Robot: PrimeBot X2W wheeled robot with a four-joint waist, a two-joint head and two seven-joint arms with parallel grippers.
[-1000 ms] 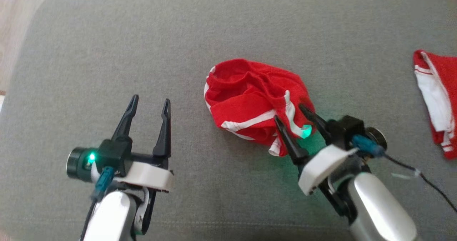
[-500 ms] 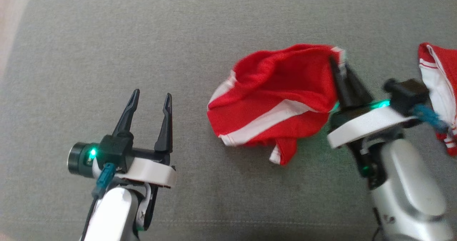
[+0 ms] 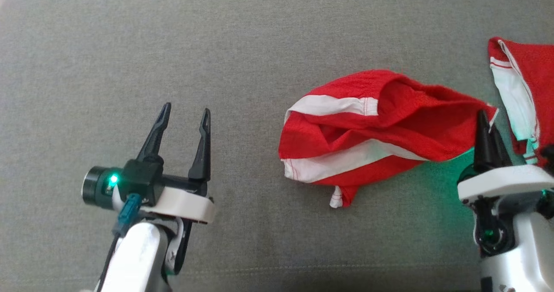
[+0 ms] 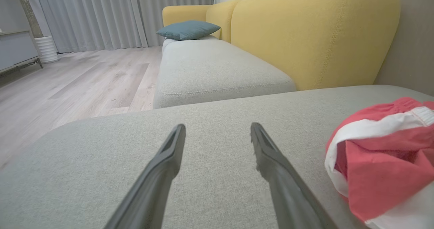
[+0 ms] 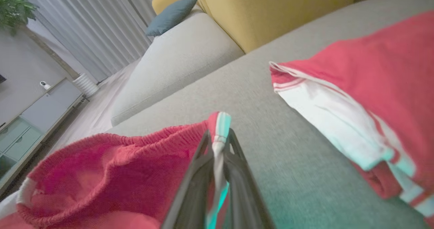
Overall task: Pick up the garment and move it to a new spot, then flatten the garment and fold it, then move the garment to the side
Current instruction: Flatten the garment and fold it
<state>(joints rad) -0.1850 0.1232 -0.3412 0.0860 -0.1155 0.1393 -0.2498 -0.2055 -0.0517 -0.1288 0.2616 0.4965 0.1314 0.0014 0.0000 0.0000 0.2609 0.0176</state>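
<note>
garment: red, white stripes | second garment: red, white band, thin red lines | seat: grey weave | backrest: mustard yellow | cushion: teal | curtains: pale grey | floor: light wood grain | left tool: black, green light | right tool: black

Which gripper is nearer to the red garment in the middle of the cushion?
Right. The right gripper is shut on an edge of the garment; the left gripper, open, stands apart to its left.

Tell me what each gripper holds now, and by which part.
The right gripper is shut on the red garment, at its white-trimmed right edge. The left gripper is open, holding nothing.
</note>
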